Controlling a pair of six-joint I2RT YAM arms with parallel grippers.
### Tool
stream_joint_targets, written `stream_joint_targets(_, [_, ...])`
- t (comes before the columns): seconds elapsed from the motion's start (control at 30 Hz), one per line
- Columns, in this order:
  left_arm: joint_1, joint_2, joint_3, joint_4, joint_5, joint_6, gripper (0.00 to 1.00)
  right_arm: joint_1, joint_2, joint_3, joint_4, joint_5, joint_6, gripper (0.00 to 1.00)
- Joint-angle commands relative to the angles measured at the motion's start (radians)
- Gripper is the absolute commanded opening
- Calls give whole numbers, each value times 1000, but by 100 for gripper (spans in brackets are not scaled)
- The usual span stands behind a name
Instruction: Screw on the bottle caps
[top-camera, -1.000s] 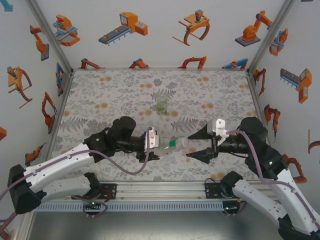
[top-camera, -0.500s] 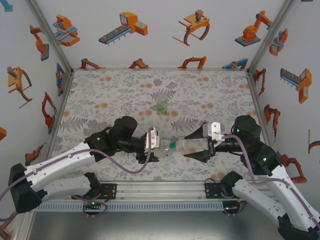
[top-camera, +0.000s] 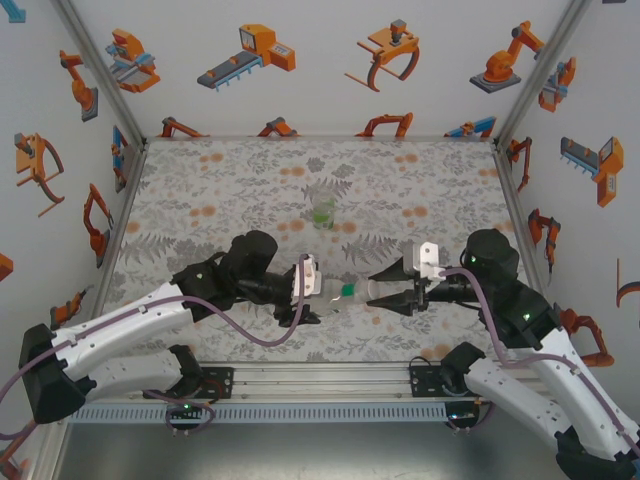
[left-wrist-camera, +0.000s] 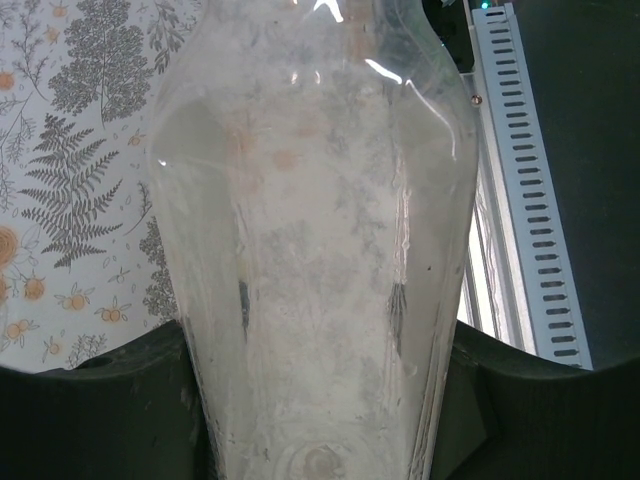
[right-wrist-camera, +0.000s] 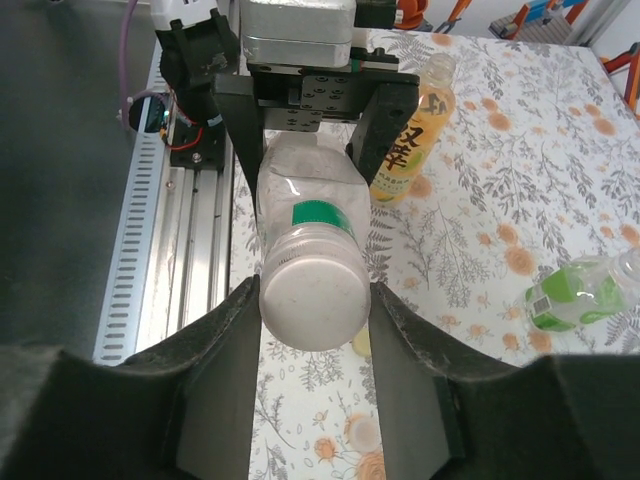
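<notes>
Bottle (top-camera: 340, 296) tilts cap end up above the table's (top-camera: 200, 200) front, base in left gripper (top-camera: 316, 293), cap (right-wrist-camera: 312, 298) in right gripper (top-camera: 378, 290). A second bottle (top-camera: 322, 208) stands behind.

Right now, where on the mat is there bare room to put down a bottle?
Free: the back left of the mat, left of the green bottle, and the back right. Crowded: the near middle, where the left claw and right claw hold the clear bottle, with the yellow bottle beside.
</notes>
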Motion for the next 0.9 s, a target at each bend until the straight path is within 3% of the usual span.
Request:
stream_joint_targets(0.0, [-7,14,40,10,30,5,0,-2,-4,-2,14,-20,-10,32])
stream_joint_targets(0.1, [-10,20,42,12,23,5,0,-1,0,-2,13,-19,-3,18])
stream_joint_targets(0.17, [-13,21,39,19,1,1,0,-1,7,-2,22,-13,29,0])
stream_joint_targets(0.37, [-20,14,16,78,-133,-27,0,-1,24,-14,81,42,246,0])
stream_joint_targets(0.67, [-19,-53,-78,251,-262,-55,0,-1,-3,-64,171,278,640,0])
stream_joint_targets(0.87, [-20,-79,-110,300,-344,-61,0,-1,4,-67,208,469,1019,0])
